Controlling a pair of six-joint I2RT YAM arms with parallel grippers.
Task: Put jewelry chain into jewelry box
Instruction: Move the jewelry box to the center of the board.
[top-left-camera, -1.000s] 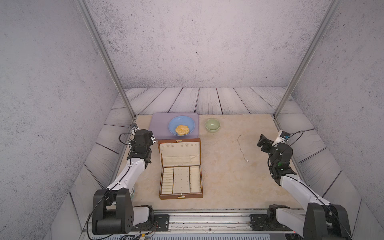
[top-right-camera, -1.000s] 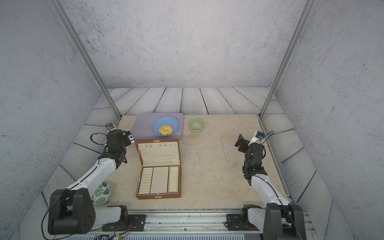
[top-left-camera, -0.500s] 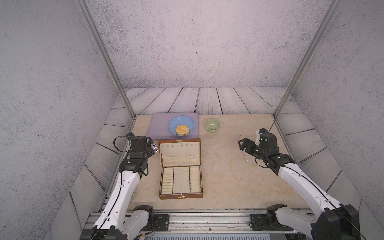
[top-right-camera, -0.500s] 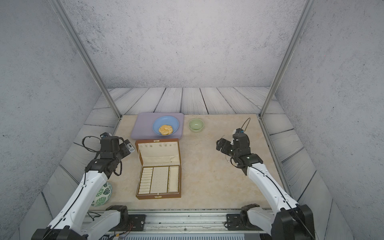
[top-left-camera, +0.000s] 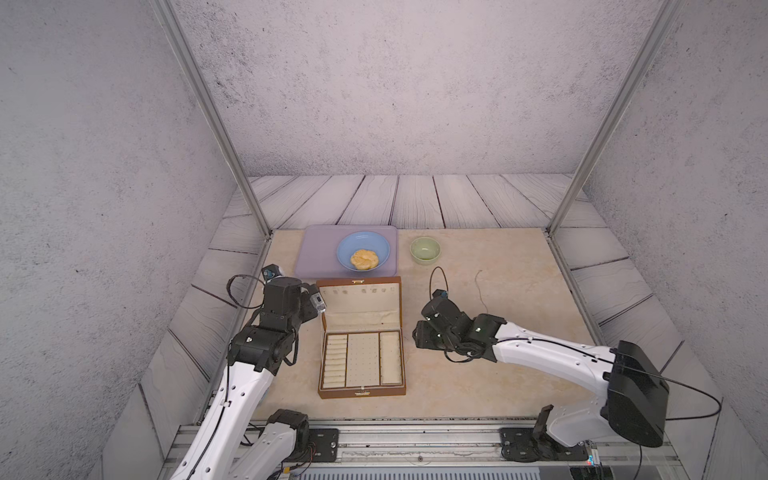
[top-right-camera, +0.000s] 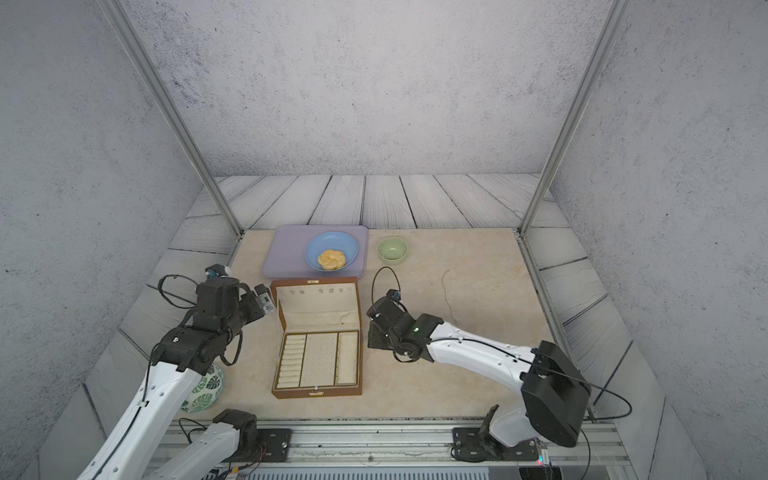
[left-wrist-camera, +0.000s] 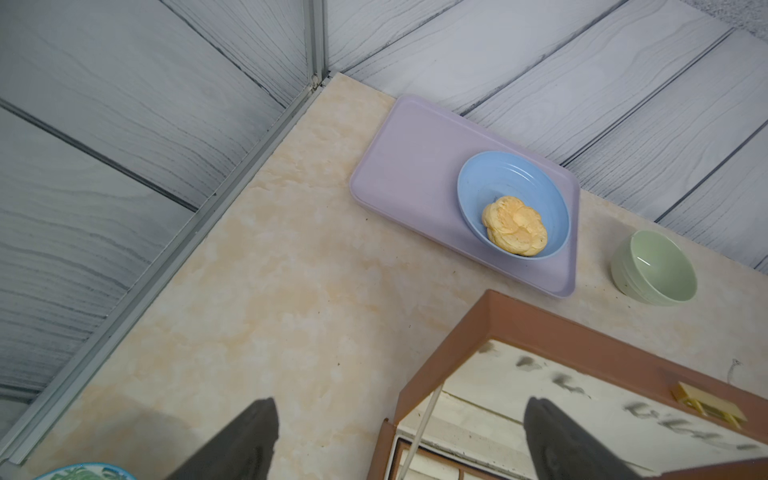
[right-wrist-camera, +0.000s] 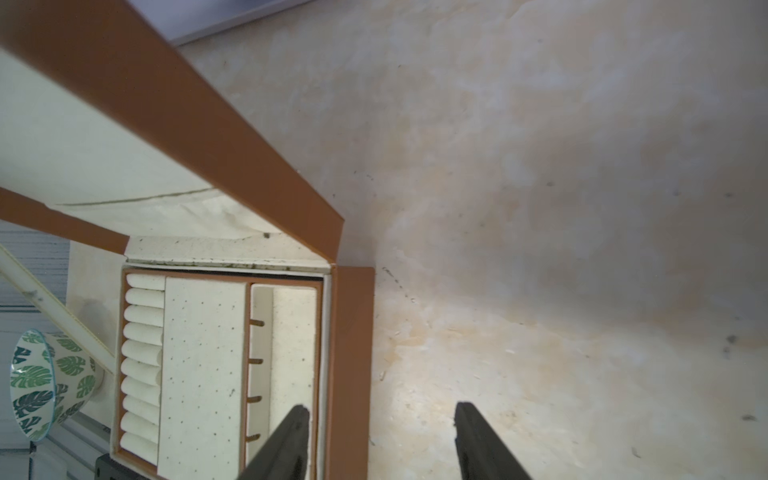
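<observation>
Jewelry chain (top-left-camera: 478, 286) well apart from right fingers (right-wrist-camera: 478, 444).

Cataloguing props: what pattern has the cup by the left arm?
Cup: green leaves on white, right wrist view.

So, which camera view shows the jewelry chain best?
The top views: both show the jewelry chain lying on the table, thin but almost whole. The right wrist view lacks it; the left wrist view shows at most a faint squiggle.

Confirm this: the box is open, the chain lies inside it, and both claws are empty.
Wrong on the chain: it lies on the table, right of the box, not inside; both top views show it. The box is open, and the left claw and right claw are empty.
</observation>
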